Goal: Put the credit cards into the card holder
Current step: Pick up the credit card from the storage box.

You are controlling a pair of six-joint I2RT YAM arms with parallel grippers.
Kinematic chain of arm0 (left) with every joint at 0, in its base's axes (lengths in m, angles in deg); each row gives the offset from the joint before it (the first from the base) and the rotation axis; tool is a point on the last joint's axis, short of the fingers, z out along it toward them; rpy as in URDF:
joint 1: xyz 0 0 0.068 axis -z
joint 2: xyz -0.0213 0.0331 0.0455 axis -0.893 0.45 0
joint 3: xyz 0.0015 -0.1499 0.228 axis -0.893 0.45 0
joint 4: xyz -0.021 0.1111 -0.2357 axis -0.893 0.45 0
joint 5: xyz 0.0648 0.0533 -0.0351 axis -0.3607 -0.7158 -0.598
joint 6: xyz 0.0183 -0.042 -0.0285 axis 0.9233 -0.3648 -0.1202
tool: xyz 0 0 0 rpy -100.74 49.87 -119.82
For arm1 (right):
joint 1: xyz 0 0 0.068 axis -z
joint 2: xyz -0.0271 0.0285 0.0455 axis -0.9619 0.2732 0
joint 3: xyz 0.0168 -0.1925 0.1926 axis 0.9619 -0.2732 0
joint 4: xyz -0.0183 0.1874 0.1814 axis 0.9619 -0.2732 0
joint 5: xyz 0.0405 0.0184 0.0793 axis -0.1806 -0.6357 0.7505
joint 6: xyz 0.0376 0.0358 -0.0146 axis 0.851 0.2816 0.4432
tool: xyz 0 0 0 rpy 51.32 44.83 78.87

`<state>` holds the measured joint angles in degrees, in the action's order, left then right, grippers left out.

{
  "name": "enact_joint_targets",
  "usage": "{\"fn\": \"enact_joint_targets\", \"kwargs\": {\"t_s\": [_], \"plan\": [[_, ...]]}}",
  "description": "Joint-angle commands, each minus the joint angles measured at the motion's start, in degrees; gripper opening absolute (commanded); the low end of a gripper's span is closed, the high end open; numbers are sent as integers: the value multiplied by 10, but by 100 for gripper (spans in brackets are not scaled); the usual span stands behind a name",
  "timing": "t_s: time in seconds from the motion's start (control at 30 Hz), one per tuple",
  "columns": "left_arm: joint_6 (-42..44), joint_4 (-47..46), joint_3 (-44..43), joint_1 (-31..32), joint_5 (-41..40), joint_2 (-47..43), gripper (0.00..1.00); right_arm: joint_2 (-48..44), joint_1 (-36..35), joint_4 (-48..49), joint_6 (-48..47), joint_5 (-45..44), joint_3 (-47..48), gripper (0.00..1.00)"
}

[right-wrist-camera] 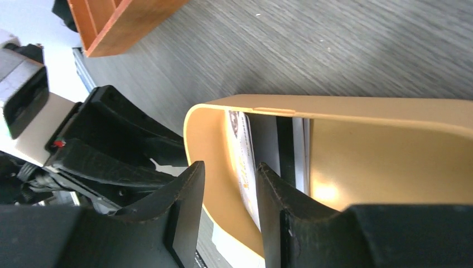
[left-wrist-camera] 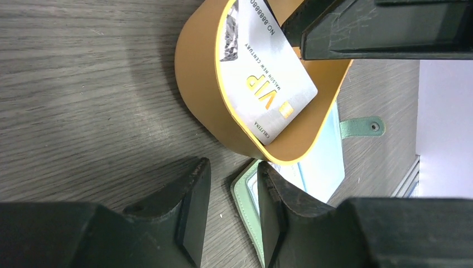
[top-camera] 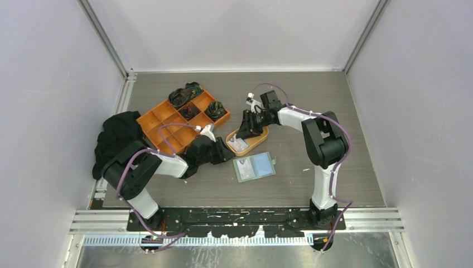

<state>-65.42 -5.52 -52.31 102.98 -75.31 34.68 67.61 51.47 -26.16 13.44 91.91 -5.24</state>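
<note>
- The cards [left-wrist-camera: 268,84] lie in the oval dish [left-wrist-camera: 195,78] in the middle of the table [top-camera: 334,111]. The top one is silver, printed "VIP" in gold, and leans on the dish wall.
- The wallet [top-camera: 254,166] lies open and flat just near-right of the dish, pockets up, its tab [left-wrist-camera: 362,127] pointing right.
- The left gripper [top-camera: 226,149] hangs low at the dish's left end. Its jaws are partly spread with nothing between them, only the table and a wallet corner showing through the gap.
- The right gripper [right-wrist-camera: 230,167] reaches into the dish from the far side. Both fingers are inside the rim, with a card edge in the gap. It is not pinching the cards.
- An orange tray [top-camera: 167,131] sits far-left, with a black cloth [top-camera: 114,139] to its left.
</note>
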Motion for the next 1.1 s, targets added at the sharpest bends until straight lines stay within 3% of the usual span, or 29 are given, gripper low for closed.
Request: {"fn": "enact_joint_targets", "kwargs": {"t_s": [0.0, 0.17, 0.3, 0.57, 0.8, 1.07], "plan": [[8, -2, -14, -2, 3, 13, 38, -23, -6, 28, 38, 68, -4, 44], [8, -1, -15, -2, 4, 13, 38, -22, -7, 38, 46, 79, -6, 42], [10, 1, -18, -2, 6, 12, 38, -19, -9, -32, -18, 27, 16, 32], [13, 3, -18, -3, 8, 12, 38, -6, -13, -55, -38, 34, 28, 31], [16, 4, -20, -3, 12, 12, 38, 0, -24, -93, -73, -43, 43, 31], [23, -4, -19, -4, 25, 17, 38, 24, -56, -120, -89, -59, 68, 32]]}}
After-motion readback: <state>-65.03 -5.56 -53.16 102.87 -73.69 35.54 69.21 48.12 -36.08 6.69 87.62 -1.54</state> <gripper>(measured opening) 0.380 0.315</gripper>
